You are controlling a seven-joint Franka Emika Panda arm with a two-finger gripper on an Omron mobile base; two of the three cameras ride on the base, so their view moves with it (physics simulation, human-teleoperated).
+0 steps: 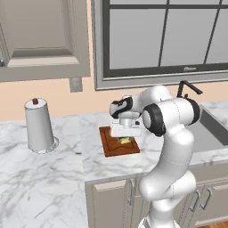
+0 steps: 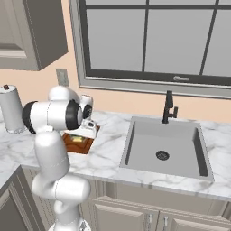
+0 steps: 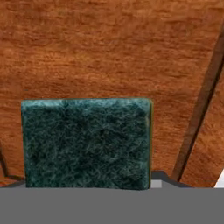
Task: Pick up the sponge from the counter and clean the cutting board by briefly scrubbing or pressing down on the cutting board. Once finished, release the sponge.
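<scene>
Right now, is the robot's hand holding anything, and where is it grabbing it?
It looks like the gripper holds the sponge over the cutting board. The fingers are hidden, so where exactly it grips cannot be told.

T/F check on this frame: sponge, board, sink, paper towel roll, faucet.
1. The sponge lies over the cutting board. True.
2. The sponge shows its yellow side to the hand camera. False: its dark green scrubbing top faces the camera.
3. The paper towel roll stands upright on the counter. True.
4. The cutting board sits inside the sink. False: it lies on the counter, apart from the sink.
5. The faucet behind the sink is white. False: it is dark.
</scene>
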